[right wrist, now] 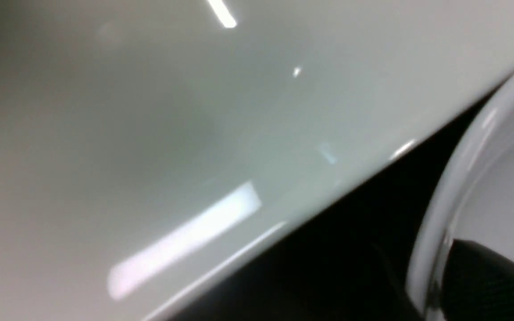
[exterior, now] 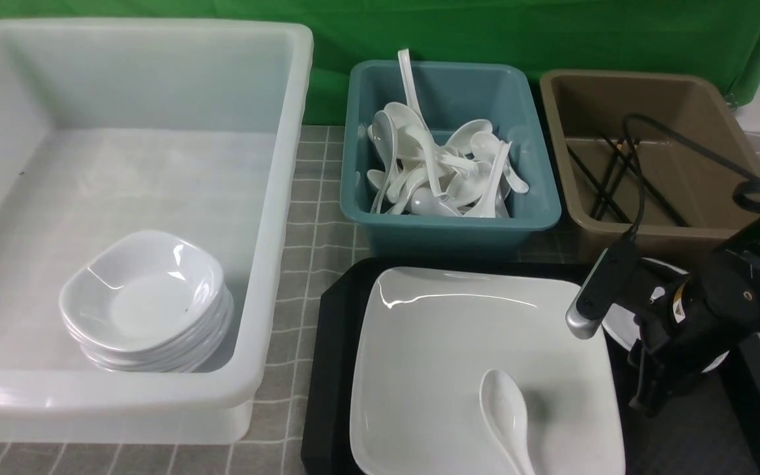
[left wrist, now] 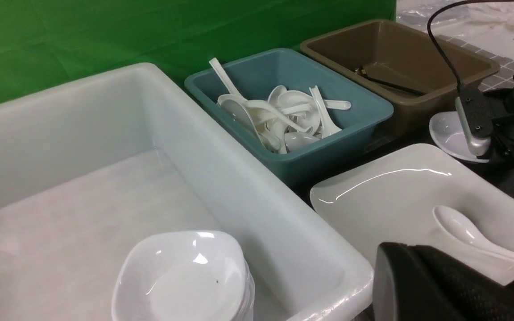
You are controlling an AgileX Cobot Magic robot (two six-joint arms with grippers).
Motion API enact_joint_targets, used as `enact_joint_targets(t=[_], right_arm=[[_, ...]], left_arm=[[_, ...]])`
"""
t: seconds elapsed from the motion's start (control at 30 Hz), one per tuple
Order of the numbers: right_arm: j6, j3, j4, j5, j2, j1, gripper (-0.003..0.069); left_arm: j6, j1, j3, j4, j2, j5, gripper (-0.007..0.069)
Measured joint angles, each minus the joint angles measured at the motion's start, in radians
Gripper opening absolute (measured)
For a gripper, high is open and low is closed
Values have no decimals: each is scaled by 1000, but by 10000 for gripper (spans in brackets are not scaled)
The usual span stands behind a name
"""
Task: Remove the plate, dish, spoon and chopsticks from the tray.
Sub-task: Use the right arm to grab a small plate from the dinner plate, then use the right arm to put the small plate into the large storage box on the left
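Here's the dish (right wrist: pixel 502 200), right at my right pincer (right wrist: pixel 429 272), its near rim running between my fingertips! Clamped or merely straddling, I can't tell; my left arm is well apart.

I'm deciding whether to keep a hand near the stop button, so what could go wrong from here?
The right end effector has a finger on each side of the dish's rim; the smooth, curved rim might slip. The dish sits close beside the plate, so lifting could knock it. The spoon lies loose on the plate and might slide if that tips.
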Motion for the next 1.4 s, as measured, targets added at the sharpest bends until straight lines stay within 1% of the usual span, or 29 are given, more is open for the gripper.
enact_joint_targets(t=[0.03, 0.1, 0.2, 0.33, 0.4, 0.47, 0.53, 0.63, 0.7, 0.73, 0.77, 0.83, 0.87, 0.9, 0.93, 0.97, 1.0, 1.03, 1.07, 1.17, 1.3, 1.4], right_arm=[[-2, 0, -4, -3, 2, 0, 221], [-8, -1, -7, -6, 3, 0, 192], [-17, -6, -9, -7, 0, 1, 166], [-17, -6, -10, 7, -15, 9, 157], [-11, -6, -13, 23, -29, 18, 138], [14, -6, -25, 64, -76, 46, 91], [42, -6, -26, 97, -111, 68, 73], [124, -6, -3, 212, -185, 138, 60], [163, -9, -1, 252, -222, 166, 59], [224, -27, 4, 323, -282, 226, 59], [245, -38, 7, 351, -302, 250, 59], [309, -85, 13, 392, -358, 329, 59], [350, -123, 23, 407, -382, 389, 59], [369, -168, 33, 415, -398, 430, 59], [384, -222, 47, 420, -404, 494, 59], [389, -269, 55, 421, -403, 527, 59], [389, -346, 65, 421, -390, 601, 59], [389, -400, 69, 421, -375, 632, 59], [378, -484, 74, 421, -341, 687, 59], [339, -683, 78, 421, -220, 783, 59], [256, -955, 81, 422, 14, 857, 59], [226, -1105, 83, 428, 161, 877, 59]], left_arm=[[0, 0, 0, -2, 0, 0, 21], [0, 0, 0, -4, 0, 0, 21], [0, 0, 0, -6, 0, 0, 21], [4, 0, 0, -16, 0, 0, 21], [12, 0, 0, -23, 0, 0, 21], [27, 0, 0, -30, 0, 0, 21], [30, 0, 0, -30, 0, 0, 21], [34, 0, 0, -33, 0, 0, 21], [36, 0, 0, -33, 0, 0, 21], [45, 0, 0, -33, 0, 0, 21], [49, 0, 0, -33, 0, 0, 21], [54, 0, 0, -29, 0, 0, 21], [57, 0, 0, -21, 0, 0, 21], [57, 0, 0, -12, 0, 0, 21], [57, 0, 0, 6, 0, 0, 21], [56, 0, 0, 17, 0, 0, 21], [37, 0, -2, 49, -1, 8, 21], [20, 0, -7, 65, -2, 19, 21], [-19, 0, -14, 98, -7, 44, 21], [-90, 0, -43, 173, -36, 107, 21], [-132, 0, -60, 212, -111, 177, 21], [-155, 0, -61, 215, -162, 201, 21]])
